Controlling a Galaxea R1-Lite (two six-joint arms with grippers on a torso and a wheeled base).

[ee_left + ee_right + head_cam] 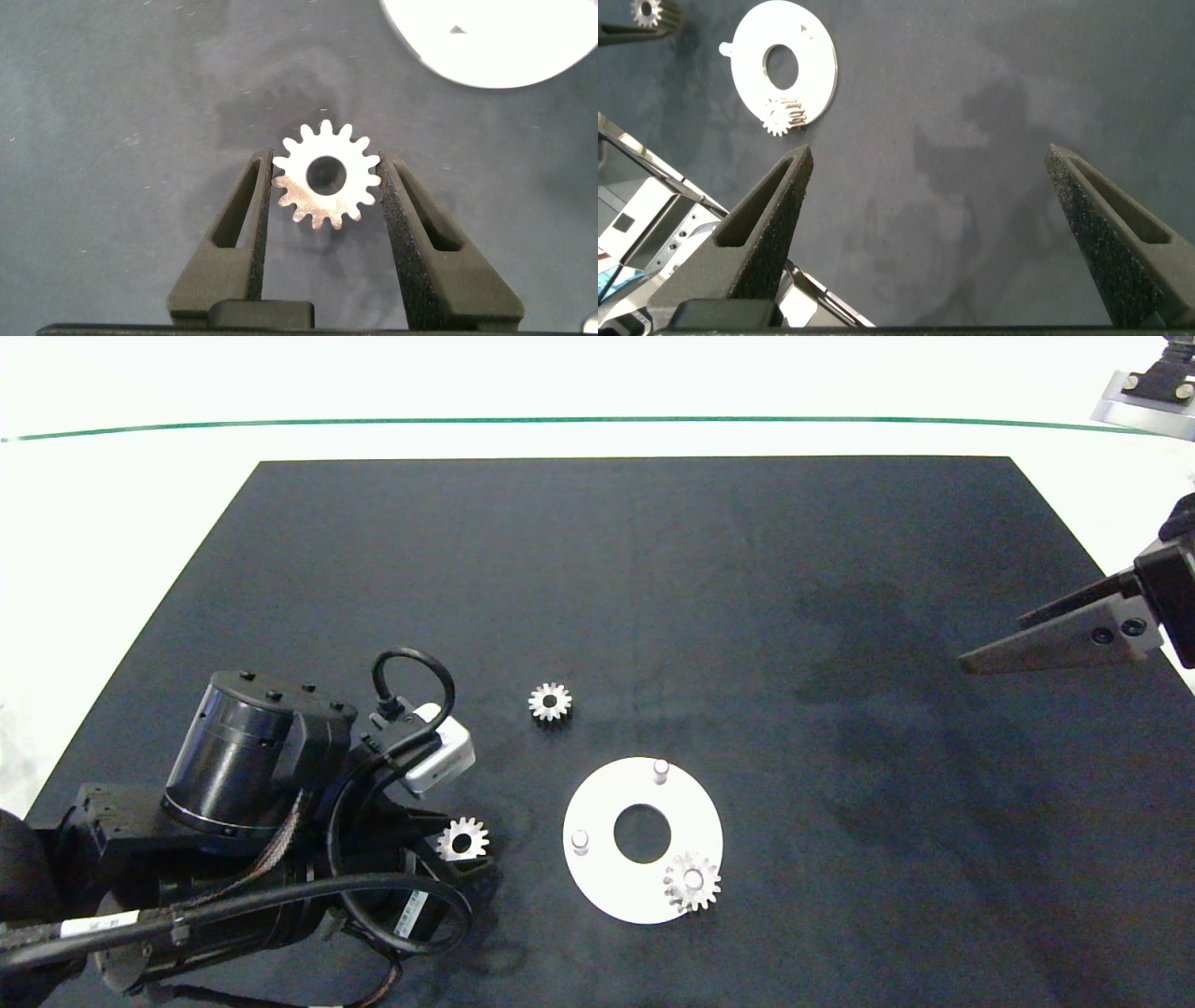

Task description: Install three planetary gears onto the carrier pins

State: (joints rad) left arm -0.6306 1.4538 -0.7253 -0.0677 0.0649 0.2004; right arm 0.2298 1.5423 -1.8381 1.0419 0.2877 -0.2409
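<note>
left gripper (325, 187) is just above the black mat (653, 579) at near left, fingers (245, 219) closed in on the toothed rim of one planetary gear (326, 179), pinching it from both sides. this gear is held up off the mat, just left of the white disc (607, 882). second gear (692, 883) is already seated on the near-right carrier pin. third gear (550, 701) lies loose on the mat, just beyond the disc on its far-left side. two pins are bare: far pin (661, 769) and left pin (580, 841).

handling, judged: gears look like small stiff metal, light, not fragile but slick, teeth give only narrow contact so one could twist or pop out of the pinch. best hold is across the outer teeth, opposite sides, bore kept clear and level so it drops over a pin. the flat disc may slide on the mat if pushed sideways.

right gripper (924, 201) hangs at the far right edge above the mat, fingers spread wide, holding nothing. well apart from the disc.

in the way: not much. the seated gear sits close to the bare pins, and the left arm's cable loop (415, 672) and wrist camera (439, 756) hang near the disc's left side. loose gear is out of the path to the left pin.
</note>
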